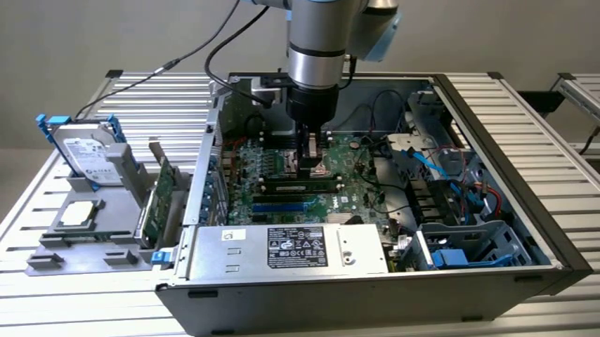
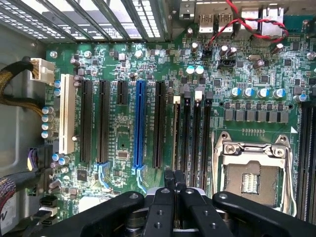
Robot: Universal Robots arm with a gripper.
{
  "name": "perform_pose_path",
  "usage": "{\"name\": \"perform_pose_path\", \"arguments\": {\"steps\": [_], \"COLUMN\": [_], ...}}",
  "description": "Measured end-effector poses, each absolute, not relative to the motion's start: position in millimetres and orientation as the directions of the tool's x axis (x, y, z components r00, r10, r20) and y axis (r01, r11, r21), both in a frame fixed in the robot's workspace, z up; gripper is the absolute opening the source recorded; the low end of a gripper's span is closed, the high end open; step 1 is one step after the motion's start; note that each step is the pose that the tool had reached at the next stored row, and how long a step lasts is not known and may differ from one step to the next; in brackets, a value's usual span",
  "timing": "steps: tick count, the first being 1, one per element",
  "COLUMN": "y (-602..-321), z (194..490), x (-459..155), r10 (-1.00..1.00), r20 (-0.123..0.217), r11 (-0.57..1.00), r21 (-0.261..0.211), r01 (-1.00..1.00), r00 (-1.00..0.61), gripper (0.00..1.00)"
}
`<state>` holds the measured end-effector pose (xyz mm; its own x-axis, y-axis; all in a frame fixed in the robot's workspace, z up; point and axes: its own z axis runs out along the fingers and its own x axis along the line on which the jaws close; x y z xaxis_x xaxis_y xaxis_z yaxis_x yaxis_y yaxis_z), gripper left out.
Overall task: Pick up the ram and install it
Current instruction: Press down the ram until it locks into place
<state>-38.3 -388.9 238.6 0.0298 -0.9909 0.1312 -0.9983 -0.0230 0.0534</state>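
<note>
The ram (image 1: pixel 300 187) looks already seated — in the exterior view a dark stick lies along a memory slot on the motherboard (image 1: pixel 281 158), directly under the arm's tool. In the wrist view a narrow green edge stands in one of the memory slots (image 2: pixel 176 133) beside the empty CPU socket (image 2: pixel 252 170), which fits that reading, though whether the latches have caught cannot be told.

The gripper (image 1: pixel 312 165) hangs just above the stick with its fingers (image 2: pixel 174 180) pressed together and nothing between them. Judging by this, the pick-up and placing appear done, and what is left is at most a final press home.

Round about: the open computer case (image 1: pixel 525 210), its power supply (image 1: pixel 291 249) at the near side, and on the slatted surface (image 1: pixel 56 302) the hard drive (image 1: pixel 86 156) with blue rails and a green expansion card (image 1: pixel 161 193) in a grey stand.
</note>
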Motion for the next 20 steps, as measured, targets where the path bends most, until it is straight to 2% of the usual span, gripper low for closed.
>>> {"name": "perform_pose_path", "arguments": {"steps": [20], "y": [-389.4], "z": [238.8], "x": [-38.3], "r10": [-0.991], "r20": [0.132], "r11": [0.010], "r21": [0.054], "r01": [-0.999], "r00": [-0.003], "gripper": [0.11]}}
